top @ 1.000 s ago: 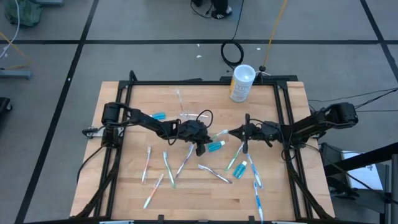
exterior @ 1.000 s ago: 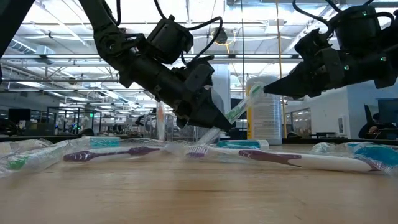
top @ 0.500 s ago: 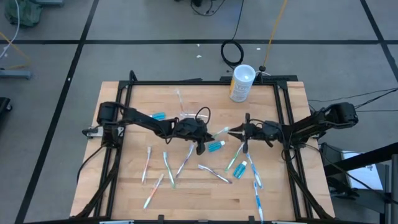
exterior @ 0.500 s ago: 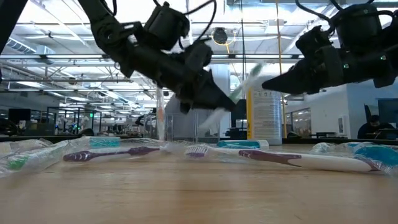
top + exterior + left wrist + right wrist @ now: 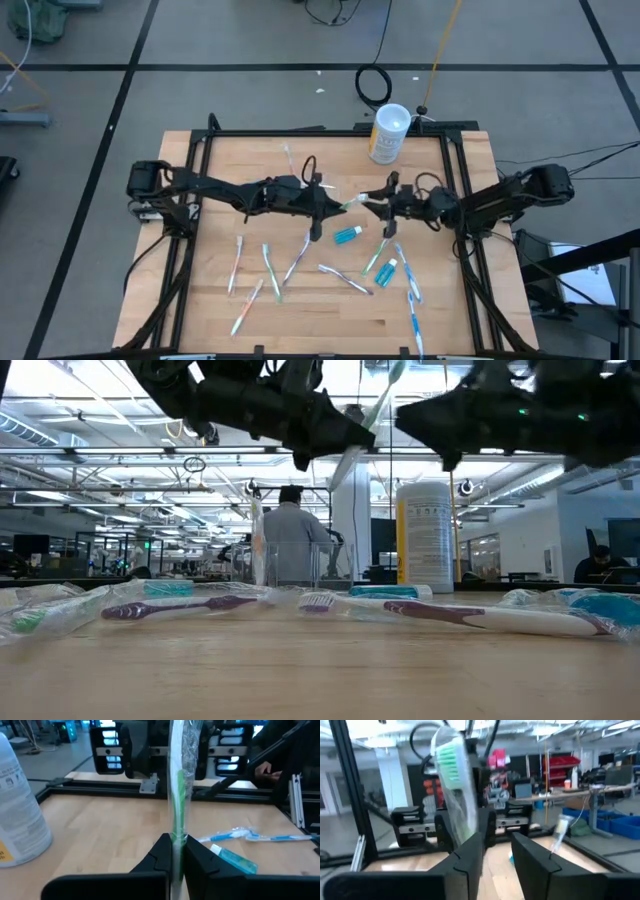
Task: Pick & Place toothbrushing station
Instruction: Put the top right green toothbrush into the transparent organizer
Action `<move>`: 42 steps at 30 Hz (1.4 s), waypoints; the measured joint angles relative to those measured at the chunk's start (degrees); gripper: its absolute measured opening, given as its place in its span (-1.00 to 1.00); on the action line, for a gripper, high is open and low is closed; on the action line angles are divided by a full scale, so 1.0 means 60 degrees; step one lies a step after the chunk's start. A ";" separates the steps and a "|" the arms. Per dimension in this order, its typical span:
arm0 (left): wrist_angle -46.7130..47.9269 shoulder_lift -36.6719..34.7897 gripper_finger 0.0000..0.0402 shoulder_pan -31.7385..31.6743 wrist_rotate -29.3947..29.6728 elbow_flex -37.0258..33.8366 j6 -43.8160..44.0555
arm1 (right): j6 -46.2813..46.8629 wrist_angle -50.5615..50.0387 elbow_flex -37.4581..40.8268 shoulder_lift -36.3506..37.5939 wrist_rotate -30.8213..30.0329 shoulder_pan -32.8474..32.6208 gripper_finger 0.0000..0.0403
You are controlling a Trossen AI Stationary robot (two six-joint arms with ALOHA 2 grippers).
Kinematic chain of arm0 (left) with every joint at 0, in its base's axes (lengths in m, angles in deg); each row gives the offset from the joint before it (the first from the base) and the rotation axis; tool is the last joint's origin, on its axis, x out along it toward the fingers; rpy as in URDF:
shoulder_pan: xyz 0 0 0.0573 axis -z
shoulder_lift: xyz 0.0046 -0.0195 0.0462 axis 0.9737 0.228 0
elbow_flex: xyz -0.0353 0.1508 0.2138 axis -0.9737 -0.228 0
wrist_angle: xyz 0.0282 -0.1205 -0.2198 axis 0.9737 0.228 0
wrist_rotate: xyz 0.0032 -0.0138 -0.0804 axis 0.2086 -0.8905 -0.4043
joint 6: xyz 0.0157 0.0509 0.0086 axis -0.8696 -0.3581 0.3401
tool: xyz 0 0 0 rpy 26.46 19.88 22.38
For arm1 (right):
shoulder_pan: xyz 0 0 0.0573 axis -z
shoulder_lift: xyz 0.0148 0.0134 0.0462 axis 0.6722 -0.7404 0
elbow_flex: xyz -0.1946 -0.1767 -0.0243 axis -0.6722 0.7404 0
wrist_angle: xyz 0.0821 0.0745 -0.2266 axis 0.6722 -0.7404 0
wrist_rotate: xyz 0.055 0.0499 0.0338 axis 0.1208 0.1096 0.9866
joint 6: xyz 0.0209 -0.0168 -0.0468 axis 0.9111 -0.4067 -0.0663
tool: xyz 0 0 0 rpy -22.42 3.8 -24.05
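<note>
Up over the middle of the table (image 5: 210, 300), the left gripper (image 5: 330, 205) is clamped on a wrapped green toothbrush (image 5: 178, 795), and only the left wrist cam really shows that pinch. The right gripper (image 5: 375, 205) faces it with fingers spread, brush head just beside them. The low view alone catches the clear holder (image 5: 290, 565) standing on the table beneath.

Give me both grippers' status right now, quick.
Left gripper: shut on the green toothbrush, raised above the table.
Right gripper: open, fingers just beside that toothbrush's wrapped head, not clamped.
</note>
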State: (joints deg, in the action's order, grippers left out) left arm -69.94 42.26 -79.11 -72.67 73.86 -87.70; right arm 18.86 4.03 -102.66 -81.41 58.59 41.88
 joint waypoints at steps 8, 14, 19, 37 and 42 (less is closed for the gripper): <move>0.0130 -0.0074 -0.85 -0.0050 -0.0019 -0.0011 0.0048 | 0.0225 -0.0917 -0.1482 -0.1119 0.0211 0.0000 -0.31; 0.0062 -0.0185 -0.93 -0.0065 0.0026 -0.0011 -0.0148 | 0.0088 -0.0806 -0.1482 -0.1258 0.0527 0.0047 -0.20; 0.0049 -0.0277 -0.90 -0.0186 0.0006 -0.0009 0.0228 | -0.0050 -0.0496 -0.1475 -0.1254 0.0488 0.0057 -0.15; -0.0071 -0.0276 -0.90 -0.0250 -0.0149 0.0000 0.0300 | -0.0686 -0.1575 -0.2456 -0.1251 0.0538 0.0335 -0.18; -0.0089 -0.0279 -0.93 -0.0258 -0.0149 0.0000 0.0296 | -0.0742 -0.1636 -0.2589 -0.1251 0.0534 0.0375 -0.24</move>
State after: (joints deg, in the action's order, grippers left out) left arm -70.47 40.59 -80.65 -73.56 73.86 -85.93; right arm 14.41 -5.79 -118.20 -88.91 61.80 44.13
